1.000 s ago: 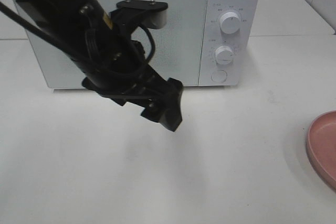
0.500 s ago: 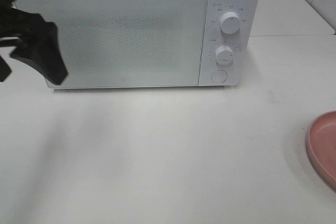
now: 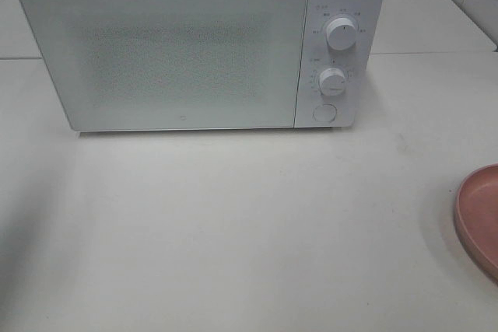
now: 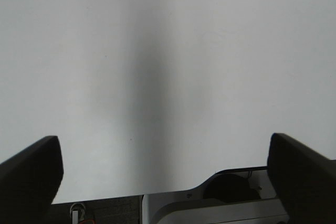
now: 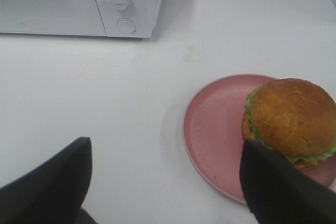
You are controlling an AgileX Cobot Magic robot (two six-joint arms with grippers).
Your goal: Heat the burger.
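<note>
The burger (image 5: 291, 116), a brown bun with green lettuce, lies on a pink plate (image 5: 215, 129) in the right wrist view. In the exterior high view only the plate's edge (image 3: 478, 219) shows at the far right, and the burger is out of view there. The white microwave (image 3: 171, 44) stands at the back with its door shut. My right gripper (image 5: 165, 156) hovers open and empty over the table, short of the plate. My left gripper (image 4: 163, 142) is open over bare white table, holding nothing. Neither arm shows in the exterior high view.
The microwave has two knobs (image 3: 341, 33) (image 3: 332, 82) and a round button (image 3: 324, 112) on its right panel. The microwave's lower right corner (image 5: 126, 14) shows in the right wrist view. White table (image 3: 249, 223) stretches in front of it.
The left arm, which hung in front of the microwave door, swung off to the left and has left the exterior high view. The microwave and plate have not moved.
</note>
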